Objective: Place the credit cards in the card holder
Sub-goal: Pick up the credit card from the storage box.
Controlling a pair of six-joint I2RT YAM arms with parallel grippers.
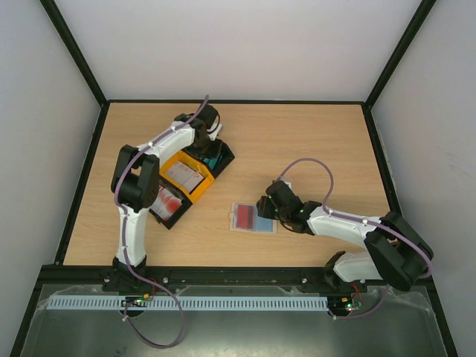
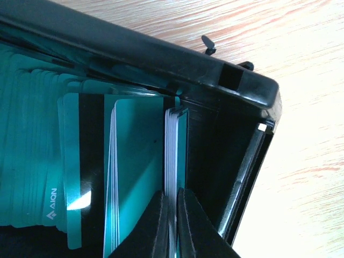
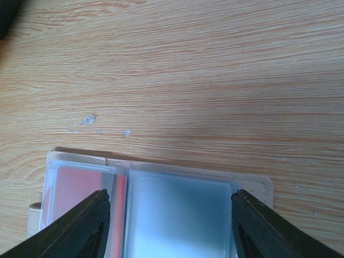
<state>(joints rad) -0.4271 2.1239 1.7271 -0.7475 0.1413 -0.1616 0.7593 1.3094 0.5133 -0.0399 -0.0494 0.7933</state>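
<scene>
The card holder (image 1: 251,219) lies open on the table, clear sleeves up. One sleeve holds a red card (image 3: 75,188), the other a pale blue card (image 3: 177,215); the beige cover (image 3: 259,186) shows round them. My right gripper (image 3: 169,201) is open, its fingers straddling the blue sleeve just above it; in the top view it (image 1: 271,211) sits at the holder's right edge. My left gripper (image 2: 173,215) is down in a black bin (image 2: 161,59) of teal credit cards (image 2: 32,134), shut on a thin bunch of upright teal cards (image 2: 175,150). It also shows in the top view (image 1: 211,147).
A yellow bin (image 1: 186,175) with white cards and a black bin (image 1: 169,202) with red-marked cards stand next to the teal-card bin (image 1: 220,158), back left. Black frame rails edge the table.
</scene>
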